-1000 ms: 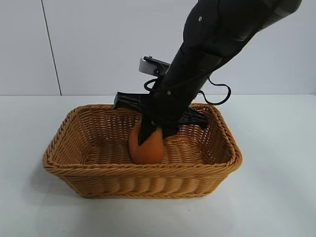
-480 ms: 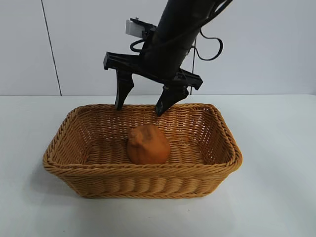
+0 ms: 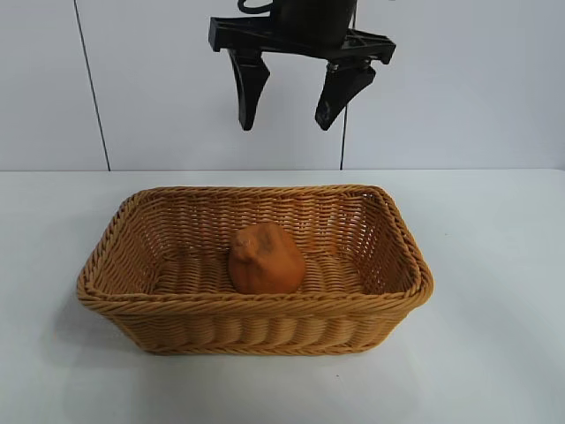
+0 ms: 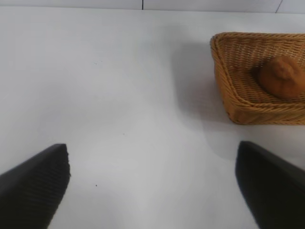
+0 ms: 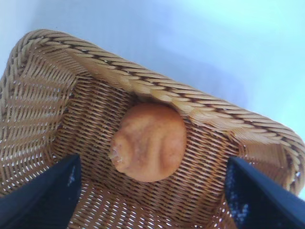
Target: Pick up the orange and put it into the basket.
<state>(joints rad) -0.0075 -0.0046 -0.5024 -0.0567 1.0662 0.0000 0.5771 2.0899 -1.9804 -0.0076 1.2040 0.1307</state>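
The brownish-orange orange (image 3: 266, 259) lies alone on the floor of the tan wicker basket (image 3: 115, 283), near its middle. High above the basket hangs my right gripper (image 3: 284, 122), open and empty, well clear of the rim. Its wrist view looks down on the orange (image 5: 150, 142) inside the basket (image 5: 157, 93), with the right gripper (image 5: 152, 191) fingers spread wide on either side. My left gripper (image 4: 152, 176) is open over bare table, off to the side of the basket (image 4: 238, 107), where the orange (image 4: 282, 77) shows inside.
The basket stands on a white table (image 3: 494, 353) in front of a pale panelled wall (image 3: 141, 88). Bare table surface (image 4: 119, 86) lies under the left gripper.
The right gripper opened and let go of the orange inside the basket, then rose straight up out of it. The orange stayed on the basket floor. The left gripper's opening is unchanged.
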